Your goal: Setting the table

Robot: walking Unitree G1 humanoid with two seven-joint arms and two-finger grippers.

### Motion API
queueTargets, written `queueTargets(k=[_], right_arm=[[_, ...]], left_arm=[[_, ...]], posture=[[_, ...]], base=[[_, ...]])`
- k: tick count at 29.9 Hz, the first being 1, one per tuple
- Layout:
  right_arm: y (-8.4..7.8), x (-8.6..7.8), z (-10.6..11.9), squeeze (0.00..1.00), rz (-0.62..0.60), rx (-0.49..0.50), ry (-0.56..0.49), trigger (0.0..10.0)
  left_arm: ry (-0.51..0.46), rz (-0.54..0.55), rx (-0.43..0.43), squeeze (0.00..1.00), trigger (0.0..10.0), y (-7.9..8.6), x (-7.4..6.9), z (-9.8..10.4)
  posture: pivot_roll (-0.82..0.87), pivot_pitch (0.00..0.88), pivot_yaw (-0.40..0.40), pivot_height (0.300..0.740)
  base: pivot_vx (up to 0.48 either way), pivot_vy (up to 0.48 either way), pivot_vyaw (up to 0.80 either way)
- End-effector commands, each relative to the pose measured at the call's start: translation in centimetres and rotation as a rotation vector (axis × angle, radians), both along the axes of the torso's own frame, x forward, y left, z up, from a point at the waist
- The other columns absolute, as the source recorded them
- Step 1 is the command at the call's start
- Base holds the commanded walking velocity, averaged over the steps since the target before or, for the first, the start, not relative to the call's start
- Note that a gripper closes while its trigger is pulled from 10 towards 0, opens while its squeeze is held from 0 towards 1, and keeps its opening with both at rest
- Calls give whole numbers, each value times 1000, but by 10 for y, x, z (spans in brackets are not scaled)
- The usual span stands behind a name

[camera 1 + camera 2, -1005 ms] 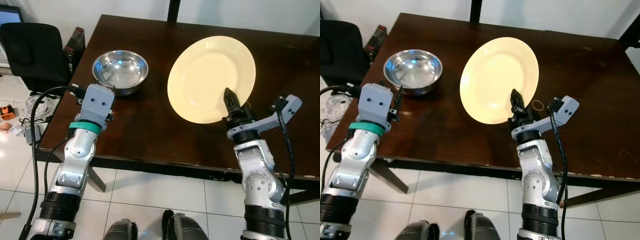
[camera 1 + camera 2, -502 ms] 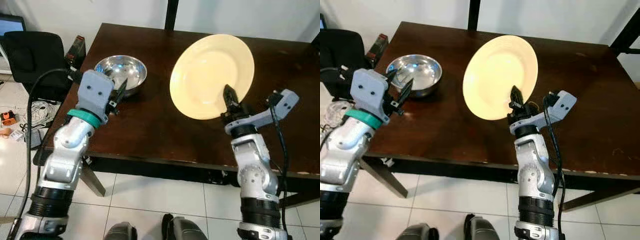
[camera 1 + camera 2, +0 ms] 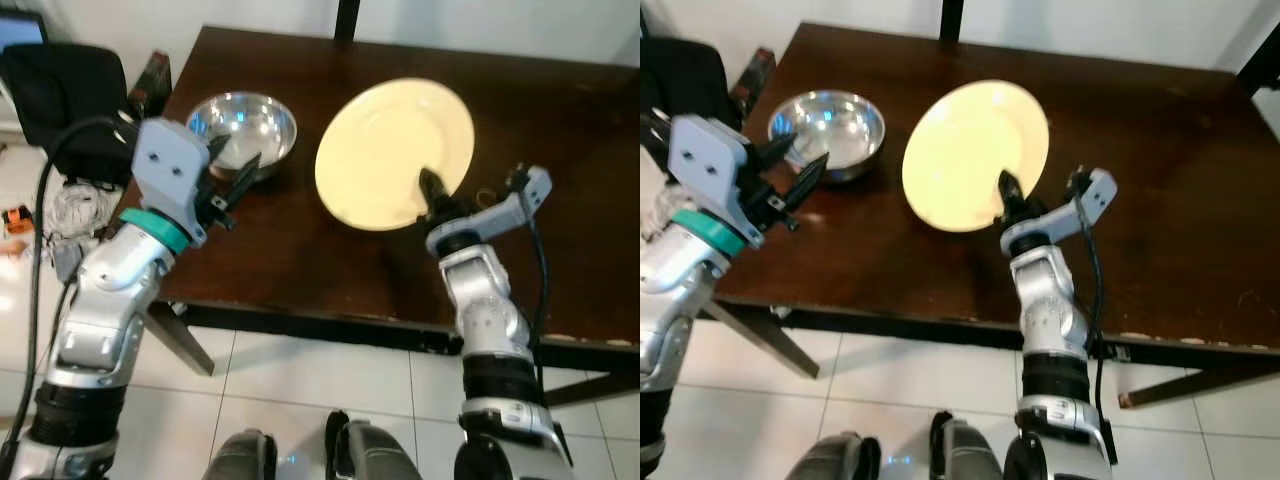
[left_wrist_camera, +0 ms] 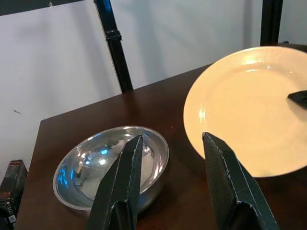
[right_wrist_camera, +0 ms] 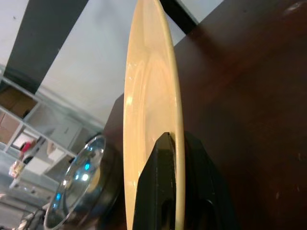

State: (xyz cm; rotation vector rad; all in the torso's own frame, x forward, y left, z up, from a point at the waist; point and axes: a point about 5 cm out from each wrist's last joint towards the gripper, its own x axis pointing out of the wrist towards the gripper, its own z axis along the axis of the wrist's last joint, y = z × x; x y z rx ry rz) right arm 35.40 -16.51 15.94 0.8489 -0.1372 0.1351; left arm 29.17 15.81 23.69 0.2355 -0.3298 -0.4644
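Left tool [image 3: 232, 178], released, fingers spread, hovers left of frame beside the shiny round steel bowl [image 3: 243, 125] on the dark wooden counter [image 3: 560, 150]. Centre: right tool [image 3: 433, 192] clenches the rim of the pale yellow round plate [image 3: 395, 150], tilted above the counter. Best lowered flat, gently; open room lies right, bowl edge near.

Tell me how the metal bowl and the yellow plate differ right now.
The metal bowl is shiny silver and deep; the yellow plate is pale, glossy and shallow. The bowl rests on the table untouched, in front of the open left gripper; the plate is tilted, its rim pinched by the right gripper. The plate is wider. Both are round.
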Motion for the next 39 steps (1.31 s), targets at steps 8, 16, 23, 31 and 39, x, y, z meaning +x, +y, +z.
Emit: queueTargets(k=[8, 16, 23, 31, 39], right_arm=[[8, 20, -6, 0, 21, 75, 68, 10000], [23, 26, -16, 0, 83, 36, 134, 10000], [23, 29, -18, 455, 69, 14, 137, 10000], [10, 32, -11, 1000, -3, -123, 113, 10000], [-3, 30, -11, 0, -72, -283, 119, 10000]], left_arm=[[15, -19, -13, 0, 10000, -2, -7, 6], [26, -14, -26, 0, 10000, -5, -11, 5], [37, -13, -33, 0, 10000, -6, -11, 6], [39, -23, -47, 0, 10000, -11, -9, 7], [38, -29, -55, 0, 10000, -13, -6, 8]], posture=[[143, 147, -3, 740], [150, 150, -20, 740], [144, 144, -22, 740], [122, 132, -18, 740], [101, 122, -12, 740]], base=[[0, 0, 0], [0, 0, 0], [0, 0, 0], [0, 0, 0], [0, 0, 0]])
